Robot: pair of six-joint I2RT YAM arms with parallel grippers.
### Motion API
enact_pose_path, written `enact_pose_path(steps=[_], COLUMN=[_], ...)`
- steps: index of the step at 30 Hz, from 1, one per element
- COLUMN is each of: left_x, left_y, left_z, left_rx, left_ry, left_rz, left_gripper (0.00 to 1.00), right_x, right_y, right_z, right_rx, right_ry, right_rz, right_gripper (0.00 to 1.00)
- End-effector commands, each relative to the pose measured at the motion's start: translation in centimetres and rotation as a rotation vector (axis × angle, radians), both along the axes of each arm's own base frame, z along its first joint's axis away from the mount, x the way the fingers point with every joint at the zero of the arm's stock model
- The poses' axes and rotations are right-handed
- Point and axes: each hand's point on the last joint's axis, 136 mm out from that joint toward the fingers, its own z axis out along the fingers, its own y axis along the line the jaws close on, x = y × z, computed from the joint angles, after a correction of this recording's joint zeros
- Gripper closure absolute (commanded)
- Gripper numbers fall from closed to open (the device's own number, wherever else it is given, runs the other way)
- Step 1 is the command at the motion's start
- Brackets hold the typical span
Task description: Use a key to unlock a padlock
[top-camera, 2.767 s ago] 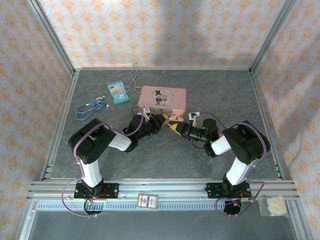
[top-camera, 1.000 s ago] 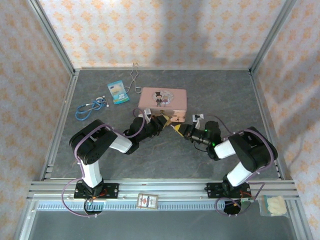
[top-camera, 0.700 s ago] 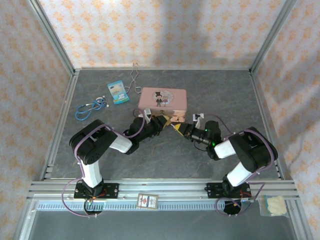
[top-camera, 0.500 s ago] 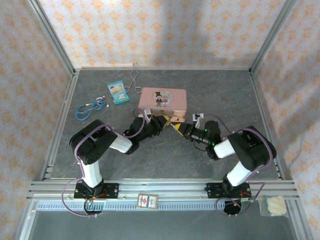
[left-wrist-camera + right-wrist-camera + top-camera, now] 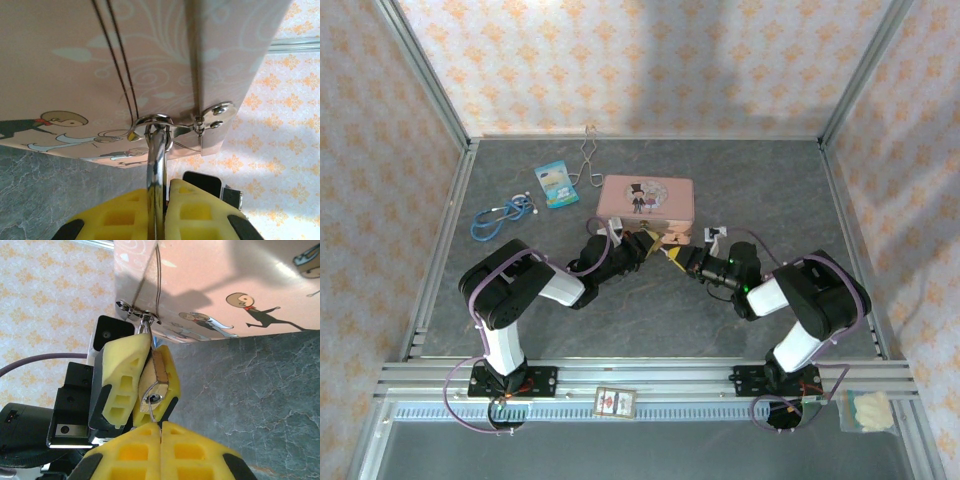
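the padlock (image 5: 158,376) is found at the near side of the pink tin (image 5: 645,195), hung there by its thin silver shackle (image 5: 156,160), which is threaded through the tin's clasp (image 5: 150,122). it is clamped in the left gripper (image 5: 159,200), whose yellow pads are pressed onto the shackle and the brass body, so that the keyhole end is turned away from the tin. just beyond that end, a little further from the tin, the right gripper (image 5: 161,440) is seen with its fingers pressed together. a thin silvery sliver, taken to be the key (image 5: 154,414), runs from between them to the keyhole, though it is too small for its seating to be judged.

both pieces are judged to be light, rigid and smooth, and so easily slipped within soft pads. the padlock can swing on the clasp, so it is best held by the flat sides of its body rather than by the shackle alone. the key is thin enough to twist or bend, and is best pinched flat across its head, close to the lock. the turn is best made about the key's own axis, with no sideways load. the tin looks light and may be dragged if the lock is pulled.
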Motion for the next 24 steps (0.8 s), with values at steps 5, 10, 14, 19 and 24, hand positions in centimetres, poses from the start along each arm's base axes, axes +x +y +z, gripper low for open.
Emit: enact_pose_path(steps=[5, 10, 14, 19, 24], left_x=[0.3, 0.1, 0.0, -0.3, -0.5], left_y=[-1.2, -1.2, -1.2, -1.3, -1.3], left_z=[3.3, 3.5, 3.6, 3.8, 4.2], left_rx=[-0.085, -0.092, -0.098, -0.120, -0.129], left_ry=[-0.095, -0.100, -0.100, -0.099, -0.103], left_rz=[-0.018, -0.020, -0.024, -0.029, -0.034], left_gripper=[1.00, 1.00, 1.00, 1.00, 1.00], right_x=[0.6, 0.9, 1.2, 1.6, 1.7], right_y=[0.8, 0.9, 1.0, 1.0, 1.1], right_z=[1.9, 2.2, 2.4, 2.5, 2.4], right_rx=[0.038, 0.052, 0.063, 0.065, 0.074], right_ry=[-0.071, -0.076, -0.078, -0.086, -0.086], right_rz=[0.016, 0.010, 0.005, -0.007, -0.001], right_gripper=[1.00, 1.00, 1.00, 1.00, 1.00])
